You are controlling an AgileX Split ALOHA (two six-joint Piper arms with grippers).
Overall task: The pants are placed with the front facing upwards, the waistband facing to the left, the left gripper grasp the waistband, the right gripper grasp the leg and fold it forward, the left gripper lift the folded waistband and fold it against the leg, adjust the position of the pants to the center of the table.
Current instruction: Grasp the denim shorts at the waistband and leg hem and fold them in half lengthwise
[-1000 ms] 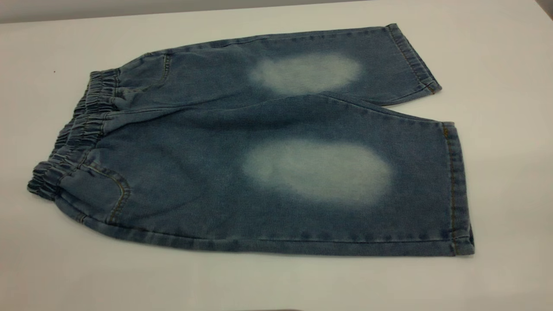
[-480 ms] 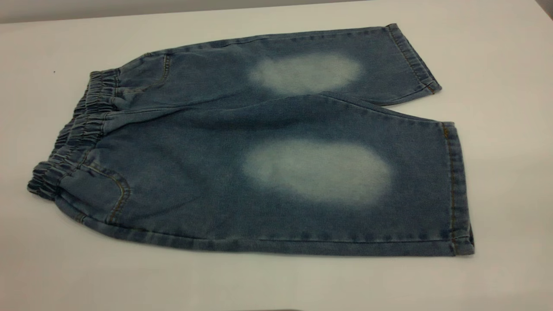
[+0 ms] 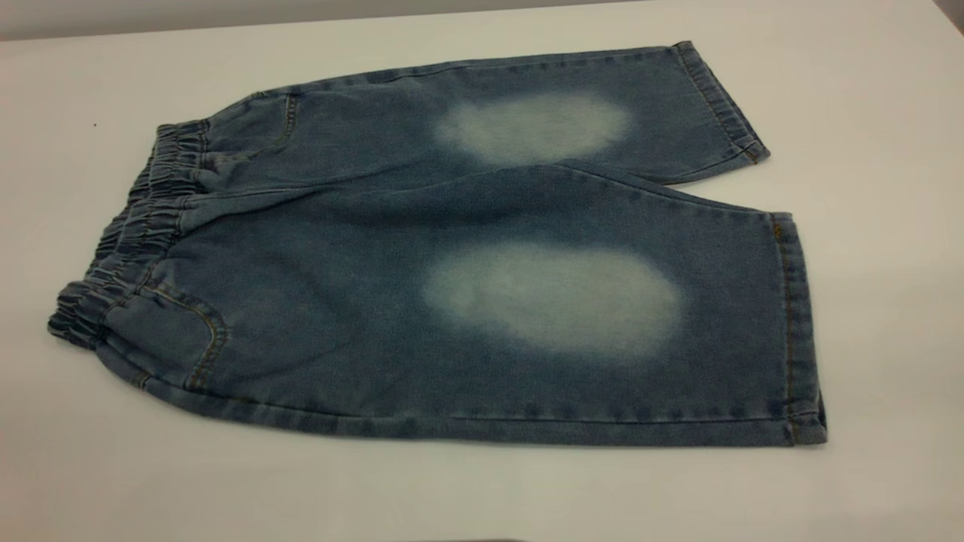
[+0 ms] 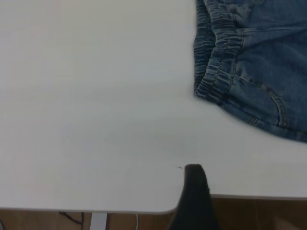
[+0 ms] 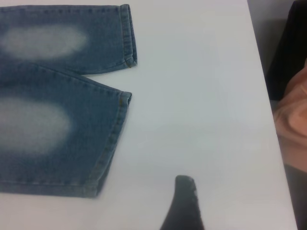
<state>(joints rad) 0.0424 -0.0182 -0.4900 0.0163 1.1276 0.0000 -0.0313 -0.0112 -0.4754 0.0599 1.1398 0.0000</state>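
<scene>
The blue denim pants [image 3: 452, 256] lie flat on the white table [image 3: 889, 301], front up, with a pale faded oval on each leg. Their ruched waistband [image 3: 139, 233] points left and both leg hems [image 3: 794, 331] point right. Neither gripper shows in the exterior view. In the left wrist view, a dark tip of my left gripper [image 4: 194, 191] hovers over the table's near edge, well apart from the waistband [image 4: 213, 72]. In the right wrist view, a dark tip of my right gripper [image 5: 184, 203] sits over bare table, apart from the near leg hem [image 5: 112, 143].
The table's near edge and rounded corner [image 4: 144, 210] lie close to the left gripper. Past the table's right edge [image 5: 268, 96], a person's peach-coloured arm [image 5: 292, 115] and dark clothing [image 5: 288, 48] are visible. White tabletop surrounds the pants on every side.
</scene>
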